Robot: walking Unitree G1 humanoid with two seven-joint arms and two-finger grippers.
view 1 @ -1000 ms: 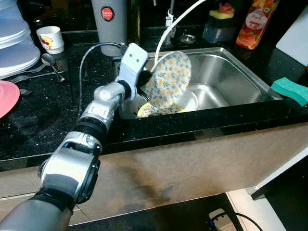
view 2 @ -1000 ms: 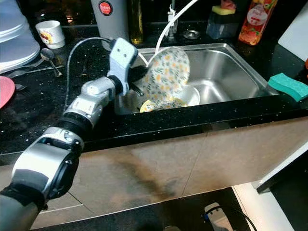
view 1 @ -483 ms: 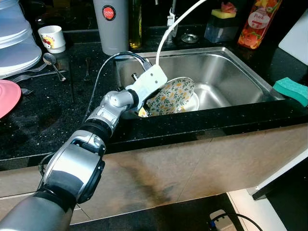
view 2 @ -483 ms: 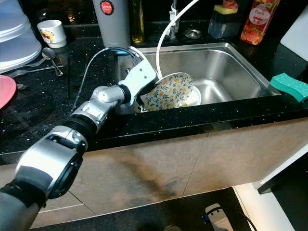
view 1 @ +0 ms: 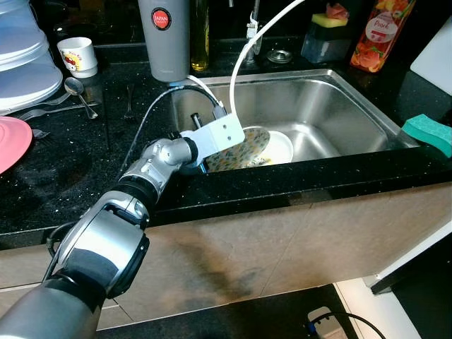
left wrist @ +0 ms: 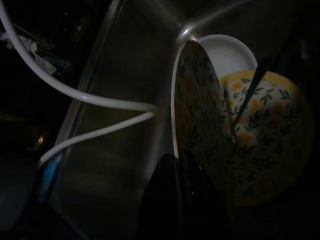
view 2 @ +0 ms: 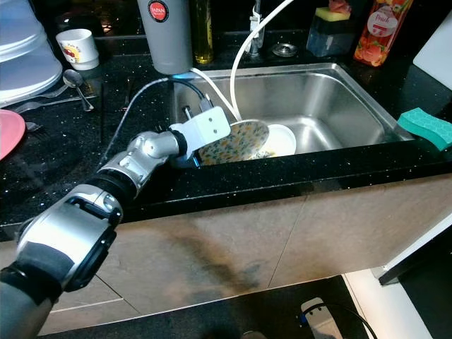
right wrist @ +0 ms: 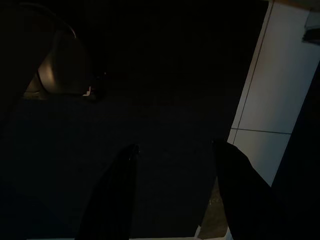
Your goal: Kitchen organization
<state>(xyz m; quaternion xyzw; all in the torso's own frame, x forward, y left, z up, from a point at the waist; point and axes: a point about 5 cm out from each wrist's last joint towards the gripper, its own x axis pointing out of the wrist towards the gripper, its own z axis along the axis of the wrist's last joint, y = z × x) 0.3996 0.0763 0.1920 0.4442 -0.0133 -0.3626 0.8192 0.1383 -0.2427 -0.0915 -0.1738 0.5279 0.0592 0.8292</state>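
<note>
Floral plate (view 1: 244, 147) edge pinched in left pincer (left wrist: 176, 165), tilted over sink (view 1: 339, 106)

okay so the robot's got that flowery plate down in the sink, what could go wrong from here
1. The left gripper pinches the floral plate by its rim alone, tilted over a second floral plate and a white dish. If it slips or is let go early, it could knock or chip them.
2. The white hose loops into the sink right beside the gripper; pulling the arm out may snag it.
</note>
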